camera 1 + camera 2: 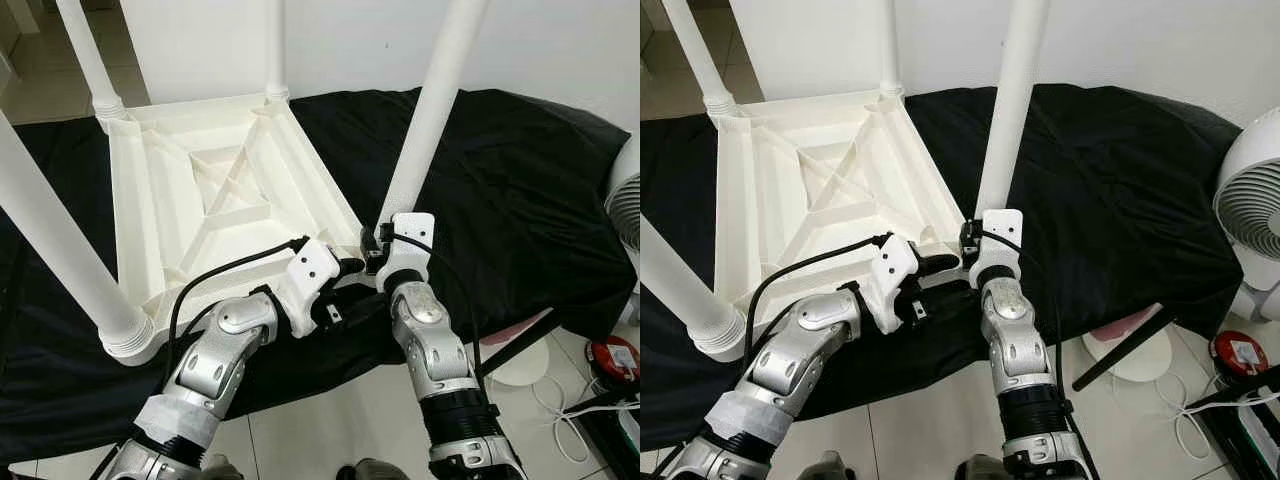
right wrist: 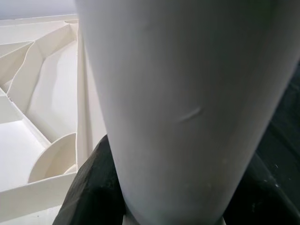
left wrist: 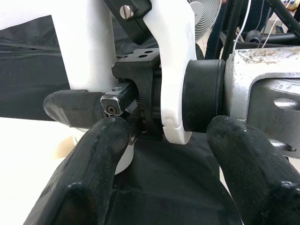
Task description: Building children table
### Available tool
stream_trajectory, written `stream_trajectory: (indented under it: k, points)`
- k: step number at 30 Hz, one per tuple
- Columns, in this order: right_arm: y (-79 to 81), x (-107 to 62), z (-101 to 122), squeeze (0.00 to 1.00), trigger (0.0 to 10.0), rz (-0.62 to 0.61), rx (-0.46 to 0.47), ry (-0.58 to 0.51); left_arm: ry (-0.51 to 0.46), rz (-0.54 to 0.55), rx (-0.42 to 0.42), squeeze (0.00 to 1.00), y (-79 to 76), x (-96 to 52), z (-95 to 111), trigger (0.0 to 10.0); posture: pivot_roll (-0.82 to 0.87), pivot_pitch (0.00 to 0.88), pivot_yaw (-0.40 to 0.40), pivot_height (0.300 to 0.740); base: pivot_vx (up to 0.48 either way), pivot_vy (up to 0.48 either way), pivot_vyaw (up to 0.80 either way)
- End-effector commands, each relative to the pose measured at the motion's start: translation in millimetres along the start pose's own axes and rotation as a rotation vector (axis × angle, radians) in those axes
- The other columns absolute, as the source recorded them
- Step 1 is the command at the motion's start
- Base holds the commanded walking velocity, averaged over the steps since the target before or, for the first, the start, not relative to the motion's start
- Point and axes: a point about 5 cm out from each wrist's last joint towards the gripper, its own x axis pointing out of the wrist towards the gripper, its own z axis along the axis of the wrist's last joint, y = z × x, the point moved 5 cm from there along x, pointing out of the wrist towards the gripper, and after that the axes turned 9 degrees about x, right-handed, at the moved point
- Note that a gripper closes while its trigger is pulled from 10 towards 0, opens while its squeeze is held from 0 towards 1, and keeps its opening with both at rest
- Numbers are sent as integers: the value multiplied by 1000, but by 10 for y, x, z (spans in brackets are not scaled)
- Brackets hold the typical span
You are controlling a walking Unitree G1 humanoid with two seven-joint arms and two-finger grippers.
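Nearest to my head camera were my own two silver forearms, bent inward so that both wrists met at the near right corner of the white moulded-plastic children's table top. That top lay upside down on a black cloth spread over a work table, its ribbed underside facing up, which I judged was to expose the corner sockets for fitting legs.

Three corners carried their white tubular plastic legs, at the near left, far left and far right. My right gripper was closed around the fourth white plastic leg, low on the tube just above its socket. In the right wrist view that leg sat between my black fingers, touching them on both sides. I held it low, I think, to steer its foot into the socket while keeping it near upright, though it leaned slightly to the right.

My left gripper hung beside the same corner, its black fingers spread apart with nothing between them, pointing at my right wrist and the base of the leg. I took it as standing by to steady the corner.

Whether the leg was fully seated I could not tell. A white fan stood at the right edge, off the cloth.
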Motion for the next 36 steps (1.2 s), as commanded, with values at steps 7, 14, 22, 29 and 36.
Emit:
stream_trajectory:
  k: [7, 14, 22, 29, 36]
  points:
    - [80, -47, -12, 816, 10000, -17, 24, 28, 11, 0, -8, 0, -32, 19, -26, 10000, 6, 0, -37, 740, 0, 0, 0]
    - [28, -62, 144, 1000, 10000, 45, 26, -57, 13, 5, -7, 0, -16, 7, -29, 10000, 9, 0, -41, 740, 0, 0, 0]
    - [-114, -101, 160, 1000, 10000, 222, -32, -52, 13, 2, -6, 0, -21, 12, -29, 10000, 2, 0, -38, 740, 0, 0, 0]
    - [-266, -63, 224, 0, 10000, 440, -144, -52, 15, -7, -4, 0, -13, 10, -35, 10000, -6, 0, -31, 740, 0, 0, 0]
    - [-224, 46, 202, 0, 10000, 608, -192, 3, 18, -11, -1, 0, -3, -1, -40, 10000, 3, 0, -30, 740, 0, 0, 0]
